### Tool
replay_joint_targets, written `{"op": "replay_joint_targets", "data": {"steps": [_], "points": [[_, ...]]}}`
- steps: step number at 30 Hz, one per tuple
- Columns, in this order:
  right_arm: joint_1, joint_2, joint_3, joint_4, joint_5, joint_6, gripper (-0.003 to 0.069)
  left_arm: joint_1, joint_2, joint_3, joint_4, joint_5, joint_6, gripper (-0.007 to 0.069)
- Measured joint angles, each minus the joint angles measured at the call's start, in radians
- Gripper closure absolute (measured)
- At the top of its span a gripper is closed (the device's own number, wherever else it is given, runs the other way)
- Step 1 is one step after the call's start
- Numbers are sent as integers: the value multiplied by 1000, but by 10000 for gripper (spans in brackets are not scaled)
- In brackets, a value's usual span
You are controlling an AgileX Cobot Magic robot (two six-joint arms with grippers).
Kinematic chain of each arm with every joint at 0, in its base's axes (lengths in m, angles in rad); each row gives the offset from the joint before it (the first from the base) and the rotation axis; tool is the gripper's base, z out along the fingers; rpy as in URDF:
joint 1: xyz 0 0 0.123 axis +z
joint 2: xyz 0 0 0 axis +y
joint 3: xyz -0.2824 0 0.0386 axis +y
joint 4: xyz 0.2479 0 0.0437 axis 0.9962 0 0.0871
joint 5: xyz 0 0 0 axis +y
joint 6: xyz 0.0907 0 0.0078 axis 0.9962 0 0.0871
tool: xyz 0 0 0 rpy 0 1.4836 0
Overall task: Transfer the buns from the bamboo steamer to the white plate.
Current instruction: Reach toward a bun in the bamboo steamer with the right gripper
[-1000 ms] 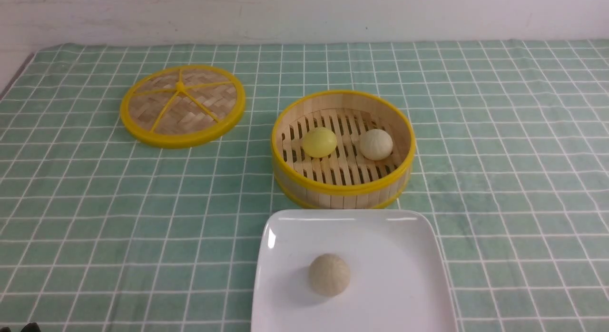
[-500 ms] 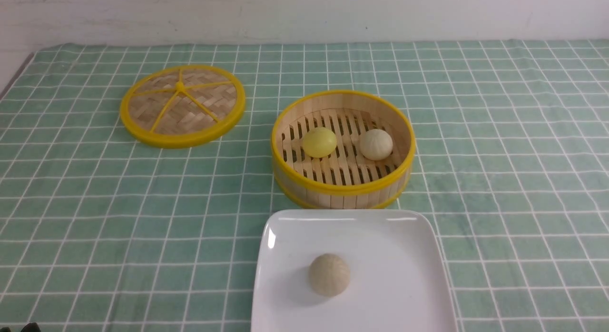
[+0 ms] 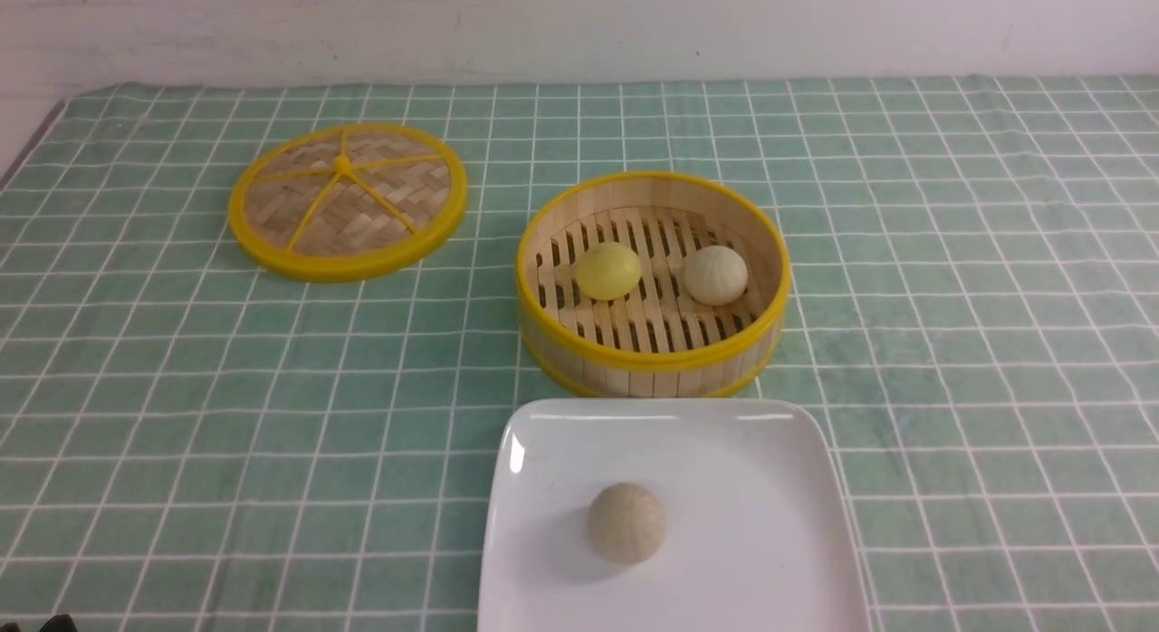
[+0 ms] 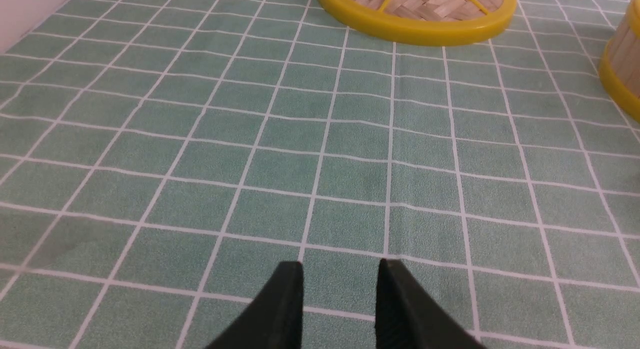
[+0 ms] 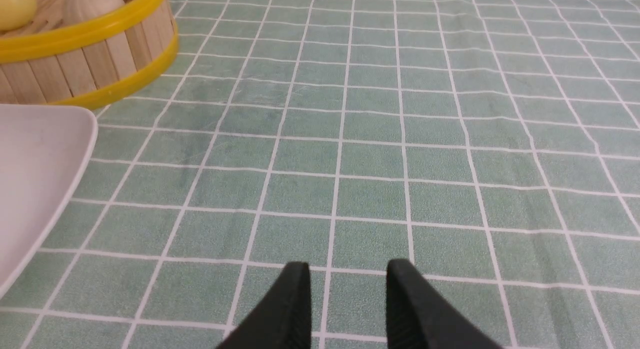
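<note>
- No movement since the earlier frames: the buns, steamer, plate and lid sit exactly where they were half a second and one second ago.
- The steamer [image 3: 652, 360] stands open at mid-counter, right behind the plate [image 3: 751, 487]. Its near rim is very close to the plate's far edge; whether they touch cannot be told.
- The yellow bun [image 3: 608, 271] rests on the steamer's slatted floor, in the left half.
- The cream bun [image 3: 715, 274] rests on the same floor, in the right half. It is apart from the yellow one, and both sit dome up.
- The plate lies nearest the robot, and its near edge is cut off by the frame. A tan bun [image 3: 627, 522] sits on it, slightly left of centre.
- The lid [image 3: 347, 200] lies flat on the cloth [image 3: 951, 342], to the left of the steamer and farther back, well apart from it.
- The left pincer [image 4: 340, 274] is released: its two black fingers are parted with nothing between them, over bare cloth. The lid's rim shows far ahead of it.
- The right pincer [image 5: 348, 276] is released too, fingers parted and holding nothing, over bare cloth. The steamer and one plate corner show at the edge of its wrist view, well apart from the fingertips.
- The green cloth with a white grid covers the counter.
</note>
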State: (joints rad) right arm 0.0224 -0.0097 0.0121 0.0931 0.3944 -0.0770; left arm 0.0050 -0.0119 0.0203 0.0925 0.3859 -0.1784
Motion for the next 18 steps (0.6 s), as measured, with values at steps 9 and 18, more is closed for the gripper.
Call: {"op": "replay_joint_targets", "data": {"steps": [9, 18], "points": [[0, 0, 1, 205, -6, 153, 419, 0, 0, 4, -242, -22, -159, 384], [0, 0, 11, 620, -9, 366, 419, 0, 0, 6, -689, -59, -431, 384]]}}
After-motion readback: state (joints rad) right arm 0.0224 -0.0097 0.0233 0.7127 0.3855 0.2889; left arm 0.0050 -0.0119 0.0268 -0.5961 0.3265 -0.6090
